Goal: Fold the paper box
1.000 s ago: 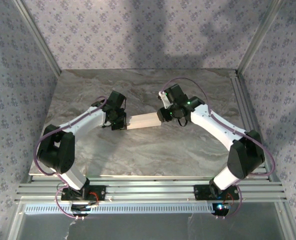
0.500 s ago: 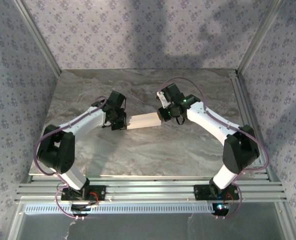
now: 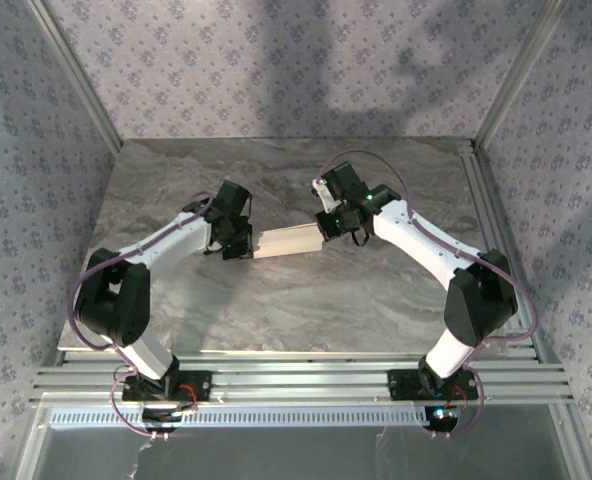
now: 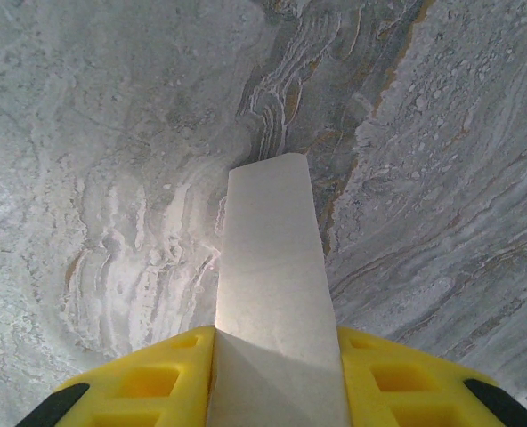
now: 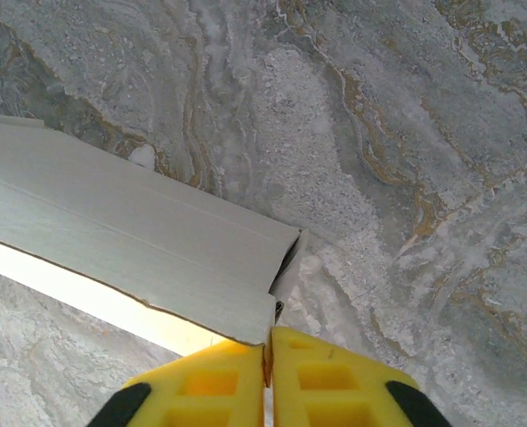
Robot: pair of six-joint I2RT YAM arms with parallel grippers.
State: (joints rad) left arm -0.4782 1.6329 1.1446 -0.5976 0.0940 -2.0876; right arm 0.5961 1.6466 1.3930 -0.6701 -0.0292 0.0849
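- Noted the paper box [image 3: 288, 241] mid-table on the marble tabletop [image 3: 276, 310], folded into a long white strip and spanning the gap between the two grippers. Set at a slight slant, right end a little farther from the arm bases than the left end.
- Found the left gripper [image 3: 242, 247] at the strip's left end and the right gripper [image 3: 325, 229] at its right end, with both arms reaching inward from their own sides.
- Left wrist view: logged the left gripper [image 4: 277, 356] partly closed and clamped across the width of the box [image 4: 272, 258], with the yellow fingers [image 4: 197, 351] pressed against both long edges. Box running straight away from the camera to a squared-off far end over the marble. Unable to tell whether resting on the surface or raised above it.
- Right wrist view: logged the right gripper [image 5: 269, 347] closed, yellow pads [image 5: 286, 349] squeezed together with no more than a hairline seam between them.
- Saw the nearest corner of the box [image 5: 139, 240] meeting the fingertips right at that seam. Unable to tell: thin card edge nipped between the pads, or merely touching them.
- Recorded at that same corner a dark slit between card layers, with a small end flap [image 5: 288, 262] standing beside it. Upper panel grey in shade, lower face brightly lit.
- Surroundings: patterned wallpaper walls [image 3: 276, 70] and aluminium rails [image 3: 296, 380] along the near edge.
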